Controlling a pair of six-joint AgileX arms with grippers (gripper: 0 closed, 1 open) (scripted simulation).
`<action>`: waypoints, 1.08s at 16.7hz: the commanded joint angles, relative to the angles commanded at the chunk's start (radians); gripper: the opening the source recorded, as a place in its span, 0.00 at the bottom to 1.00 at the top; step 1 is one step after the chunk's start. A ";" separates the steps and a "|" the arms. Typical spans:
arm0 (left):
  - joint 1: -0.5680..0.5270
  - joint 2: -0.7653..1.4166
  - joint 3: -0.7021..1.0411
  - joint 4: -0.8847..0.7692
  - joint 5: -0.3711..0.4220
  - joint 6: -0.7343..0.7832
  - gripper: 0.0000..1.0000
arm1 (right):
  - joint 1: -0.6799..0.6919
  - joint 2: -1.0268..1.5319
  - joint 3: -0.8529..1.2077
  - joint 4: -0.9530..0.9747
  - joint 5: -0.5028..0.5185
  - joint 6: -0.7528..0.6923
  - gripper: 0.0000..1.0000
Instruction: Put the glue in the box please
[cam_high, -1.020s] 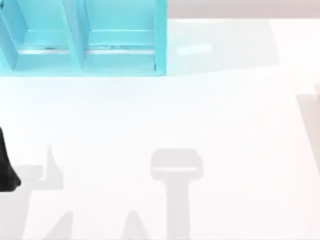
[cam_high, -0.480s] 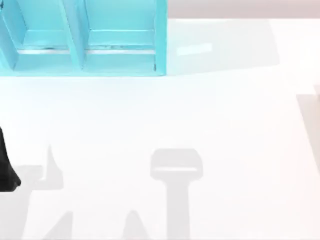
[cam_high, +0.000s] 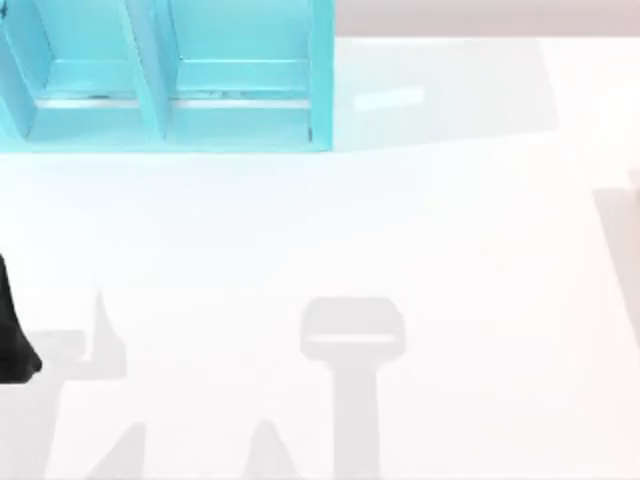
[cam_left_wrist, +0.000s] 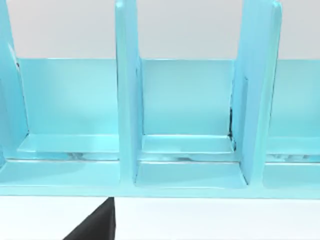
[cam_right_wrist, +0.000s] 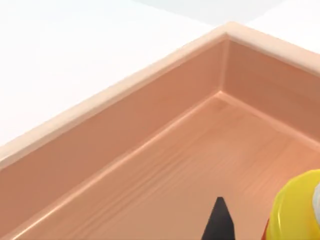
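Now, change: nothing has moved in the top view since a second ago; the teal shelf (cam_high: 170, 75) sits far left as before.
Glue: the yellow glue (cam_right_wrist: 295, 210) is over the floor of the wooden box (cam_right_wrist: 125, 125), so the job looks almost done.
Right hand: I cannot tell if it holds the glue.
Left arm (cam_high: 12, 335): parked at the left edge.
Writing: none I can read.

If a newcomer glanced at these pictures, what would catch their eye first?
Probably the big teal shelf unit at the top view's far left, split into open compartments by upright dividers. Next, in the right wrist view, the wooden box with the yellow glue over its floor.
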 joint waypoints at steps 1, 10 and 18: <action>0.000 0.000 0.000 0.000 0.000 0.000 1.00 | 0.013 -0.005 -0.020 0.051 -0.007 0.043 0.00; 0.000 0.000 0.000 0.000 0.000 0.000 1.00 | 0.114 -0.047 -0.145 0.409 -0.056 0.322 0.00; 0.000 0.000 0.000 0.000 0.000 0.000 1.00 | 0.114 -0.047 -0.145 0.409 -0.056 0.322 0.38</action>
